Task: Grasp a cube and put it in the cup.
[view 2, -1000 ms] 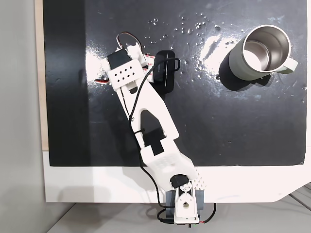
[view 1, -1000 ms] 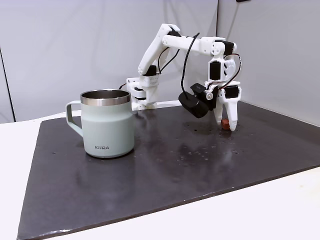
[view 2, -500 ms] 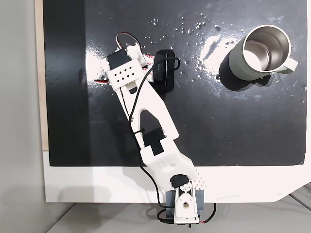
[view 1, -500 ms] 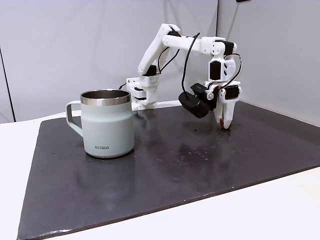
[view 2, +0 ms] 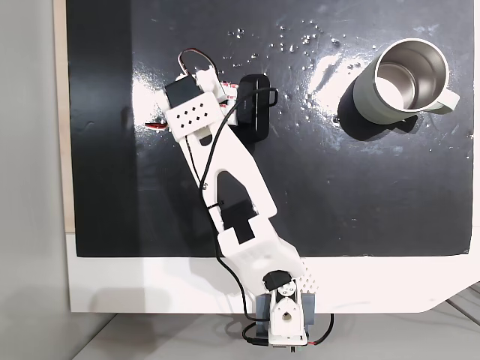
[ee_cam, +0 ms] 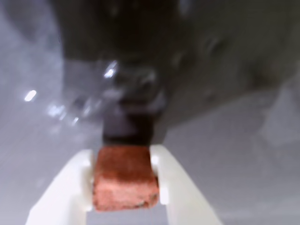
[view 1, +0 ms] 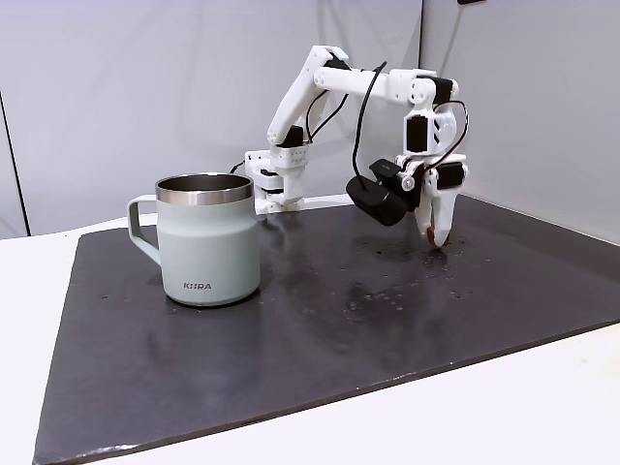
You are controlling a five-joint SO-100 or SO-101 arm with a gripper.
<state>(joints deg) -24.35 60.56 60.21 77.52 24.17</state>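
In the wrist view the small reddish-brown cube sits clamped between the two white fingers of my gripper, blurred dark mat beneath. From the side, in a fixed view, the gripper points down at the mat's far right, a little above the surface, with the cube as a reddish speck at its tips. The pale green cup stands upright well to the left, handle on its left. Seen from above in a fixed view, the cup is at the top right and the arm's wrist covers the gripper.
A black mat covers a white table. The black wrist camera hangs beside the gripper. Shiny specks dot the mat between arm and cup. The arm's base sits at the table's near edge in the top-down fixed view.
The fingers, spread around the cube on the mat a second ago, have shut on it and risen slightly. The cup has not moved.
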